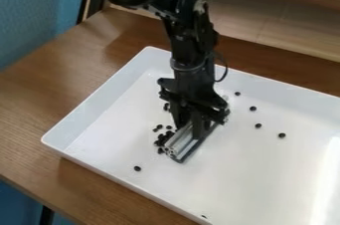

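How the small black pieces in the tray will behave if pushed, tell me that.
The small black pieces look rounded, so they would probably roll or skid. Being so small, each is likely light and easily scattered, above all where they cluster loosely. The white tray looks smooth and may slow them little, though its raised edges should stop most.

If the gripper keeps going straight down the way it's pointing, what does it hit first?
Probably the grey ribbed piece right at the gripper, or else the floor of the white tray. Depth is unclear here, so it may already touch.
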`<action>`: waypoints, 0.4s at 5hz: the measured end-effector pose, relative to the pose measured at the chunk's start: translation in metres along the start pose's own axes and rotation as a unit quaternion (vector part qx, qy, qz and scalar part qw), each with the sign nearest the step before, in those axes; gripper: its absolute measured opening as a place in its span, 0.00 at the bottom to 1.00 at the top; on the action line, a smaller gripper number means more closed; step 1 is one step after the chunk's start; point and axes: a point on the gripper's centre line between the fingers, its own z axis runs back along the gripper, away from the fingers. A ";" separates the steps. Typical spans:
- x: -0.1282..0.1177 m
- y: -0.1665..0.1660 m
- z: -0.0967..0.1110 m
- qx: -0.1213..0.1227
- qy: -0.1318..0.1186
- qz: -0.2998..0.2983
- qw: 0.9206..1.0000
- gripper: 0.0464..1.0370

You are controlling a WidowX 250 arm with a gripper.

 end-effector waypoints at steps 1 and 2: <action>-0.001 0.003 0.000 0.002 -0.001 0.003 1.000 0.32; -0.007 0.029 0.002 0.008 -0.004 0.027 1.000 0.32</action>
